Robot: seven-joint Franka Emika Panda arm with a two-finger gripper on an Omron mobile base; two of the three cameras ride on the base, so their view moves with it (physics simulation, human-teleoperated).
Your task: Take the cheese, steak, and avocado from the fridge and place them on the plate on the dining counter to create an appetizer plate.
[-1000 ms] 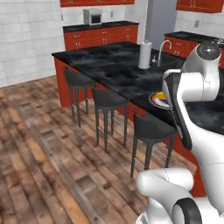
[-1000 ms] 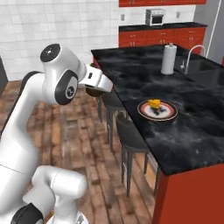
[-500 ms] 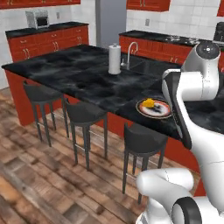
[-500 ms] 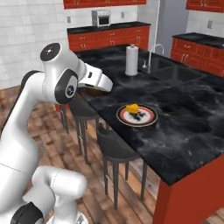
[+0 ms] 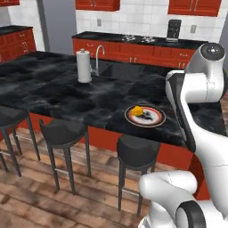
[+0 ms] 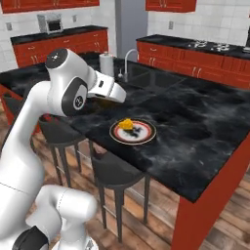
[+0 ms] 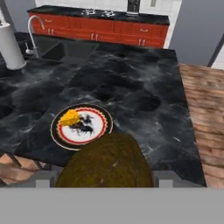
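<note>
Avocado (image 7: 106, 162), brown and rounded, showing large in hand view, fingers pinching it; cheese (image 7: 70, 117) lying yellow on plate (image 7: 101, 131), dining counter (image 5: 53, 95).

No lettering, label, brand, number or sign can be read on any surface in these three views.

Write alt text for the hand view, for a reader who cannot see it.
A brown-green rounded lump, probably the avocado, sits between the gripper's fingers at the bottom of the picture. Past it, a white plate with a dark and red rim lies on the black marbled counter, with a yellow cheese wedge on it.
</note>
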